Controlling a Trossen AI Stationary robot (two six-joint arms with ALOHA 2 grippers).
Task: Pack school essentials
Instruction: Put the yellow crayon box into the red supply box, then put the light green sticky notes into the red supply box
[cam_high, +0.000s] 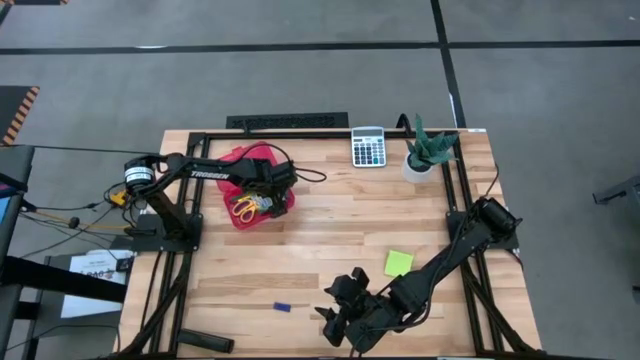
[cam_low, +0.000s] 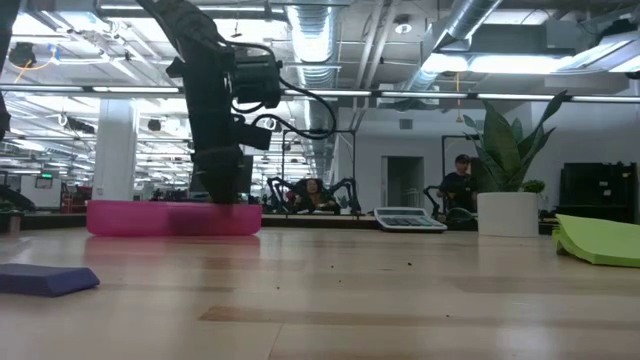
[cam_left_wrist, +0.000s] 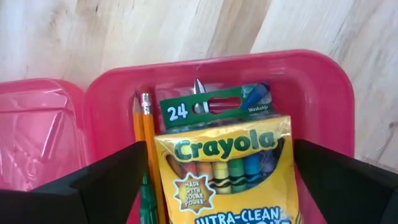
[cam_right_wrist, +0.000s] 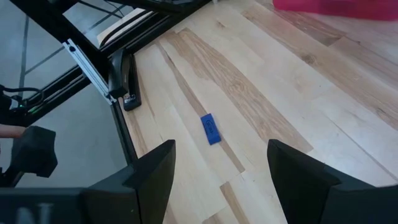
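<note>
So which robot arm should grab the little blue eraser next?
Probably the right one. The right gripper hangs over the table's near edge with its jaws open, looking toward the blue eraser close by. The left gripper is far off, over the red case holding the crayon box.

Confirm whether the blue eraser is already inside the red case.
No: the blue eraser lies on the bare table near the right gripper, far from the red case.

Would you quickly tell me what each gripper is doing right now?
Left gripper: open, either side of the crayon box in the red case.
Right gripper: open, empty.
</note>
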